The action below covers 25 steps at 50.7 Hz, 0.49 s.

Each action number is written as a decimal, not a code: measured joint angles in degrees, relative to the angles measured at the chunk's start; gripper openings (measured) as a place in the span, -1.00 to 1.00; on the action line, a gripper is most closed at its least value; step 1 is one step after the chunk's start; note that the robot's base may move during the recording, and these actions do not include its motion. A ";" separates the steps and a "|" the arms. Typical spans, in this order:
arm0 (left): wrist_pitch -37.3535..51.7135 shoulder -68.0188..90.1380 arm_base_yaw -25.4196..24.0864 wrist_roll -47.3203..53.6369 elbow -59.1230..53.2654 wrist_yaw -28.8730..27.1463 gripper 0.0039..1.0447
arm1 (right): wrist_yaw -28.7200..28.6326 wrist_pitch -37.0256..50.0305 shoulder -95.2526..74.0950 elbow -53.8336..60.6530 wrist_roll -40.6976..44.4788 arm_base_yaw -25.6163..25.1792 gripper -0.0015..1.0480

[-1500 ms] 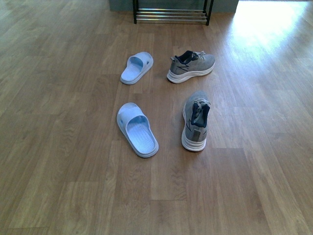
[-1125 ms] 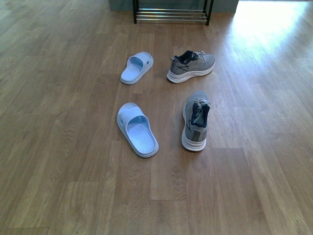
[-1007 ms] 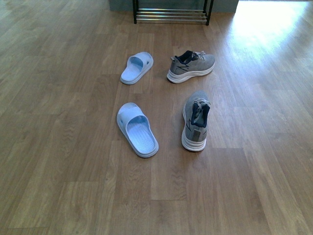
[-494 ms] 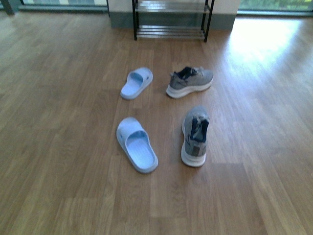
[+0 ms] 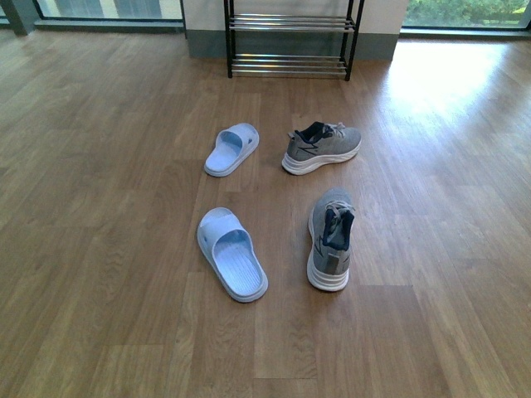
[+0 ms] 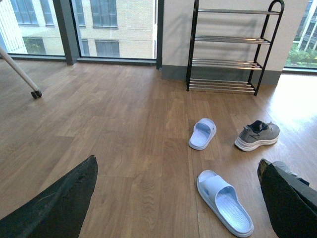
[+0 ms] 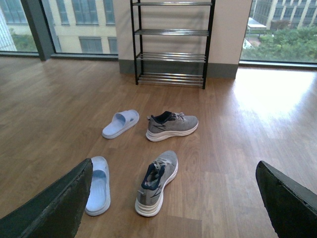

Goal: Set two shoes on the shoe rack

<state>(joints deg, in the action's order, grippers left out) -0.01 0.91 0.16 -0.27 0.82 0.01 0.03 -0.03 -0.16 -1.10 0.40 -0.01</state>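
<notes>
My front camera has tipped up since the earlier frame: all the footwear sits lower in view and more of the shoe rack [image 5: 288, 65] shows, though the shoes keep their places relative to one another. The rack stands at the far edge of the floor [image 5: 99, 249], against the wall, its shelves bare.

Well short of it, mid-floor, lie the far sneaker [image 5: 321, 148], side-on, and the near sneaker [image 5: 330, 238], heel towards me. A far slide [image 5: 231, 149] and a near slide [image 5: 232, 253] lie just to their left.

The left gripper [image 6: 177, 163] and the right gripper [image 7: 174, 164] both have their fingers spread wide and carry nothing; both hang well above the floor.

I take the sneakers to be light, with a soft knit upper that will give under the pads and a firmer foam sole. I'd pinch across the sides at midfoot, or the heel collar, not the toe. The slides look smooth and springy, so there I'd take hold at the strap.
</notes>
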 joint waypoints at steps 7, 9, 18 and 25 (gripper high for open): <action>0.00 0.00 0.00 0.02 0.00 0.00 0.83 | -0.02 0.00 0.00 0.00 0.00 0.00 0.82; 0.00 0.00 0.00 0.00 0.00 0.00 0.83 | -0.02 0.00 0.00 0.00 0.00 0.00 0.82; 0.00 0.00 0.00 0.02 0.00 0.00 0.83 | -0.02 0.00 0.00 0.00 0.00 0.00 0.82; 0.00 0.00 0.00 0.02 0.00 0.00 0.83 | -0.02 0.00 0.00 0.00 0.00 0.00 0.82</action>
<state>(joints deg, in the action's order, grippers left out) -0.01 0.91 0.16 -0.25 0.82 0.01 0.01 -0.03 -0.16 -1.10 0.40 -0.01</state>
